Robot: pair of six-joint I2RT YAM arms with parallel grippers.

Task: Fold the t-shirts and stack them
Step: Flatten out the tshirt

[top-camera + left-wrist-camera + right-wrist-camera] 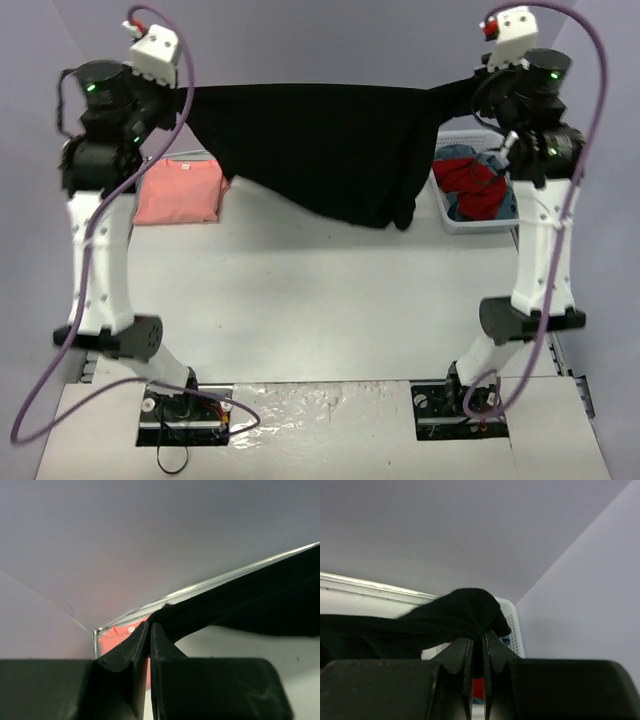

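Note:
A large black t-shirt point(320, 150) hangs stretched in the air between both raised arms, its lower edge sagging toward the table at the right. My left gripper point(186, 92) is shut on its left end; in the left wrist view the black cloth point(240, 605) runs off to the right from my gripper point(150, 625). My right gripper point(478, 92) is shut on the right end, where the cloth point(465, 612) bunches over the closed gripper point(477, 640). A salmon-pink t-shirt point(180, 190) lies folded on the table at the back left, also seen in the left wrist view point(117, 636).
A white basket point(452, 218) with red and blue clothes point(470, 185) stands at the back right, under the right arm; its perforated wall point(512, 625) shows in the right wrist view. Purple-grey walls close the back and sides. Both arm bases sit at the near edge.

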